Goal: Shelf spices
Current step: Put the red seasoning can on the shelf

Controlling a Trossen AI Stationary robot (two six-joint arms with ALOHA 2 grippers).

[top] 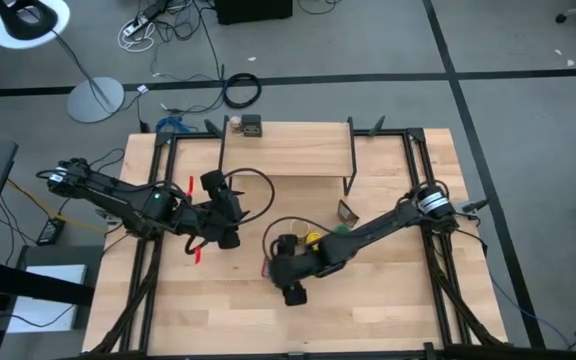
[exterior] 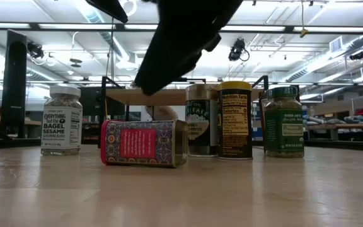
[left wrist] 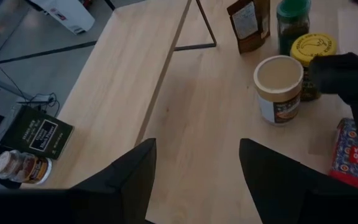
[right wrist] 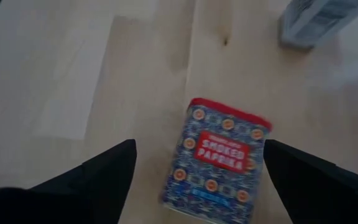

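Right gripper (right wrist: 194, 165) had its jaws spread wide with nothing between them, hovering directly over the red tin (right wrist: 219, 158) — the smoked paprika, lying flat on its side on the table (top: 388, 300). Left gripper (left wrist: 197, 171) also had its jaws apart and empty, pointed across the shelf (left wrist: 138, 68) board toward the cluster of jars. The step in hand looked like the approach for a pick on the red tin, no contact yet. The next move calls for dropping straight down so the fingers straddle the tin's narrow sides, then closing — it lies flat, so it will likely need to be turned upright before it goes on the board. On the shelf already, at its far end: a dark tin (left wrist: 40, 135) and a small tan-capped jar (left wrist: 20, 167). On the table near the red tin stood the white-lidded jar (left wrist: 279, 88), the yellow-lidded jar (left wrist: 312, 59), the green jar (left wrist: 293, 22) and a brown pouch (left wrist: 248, 23). The sesame jar (exterior: 62, 120) stood apart in the low view.
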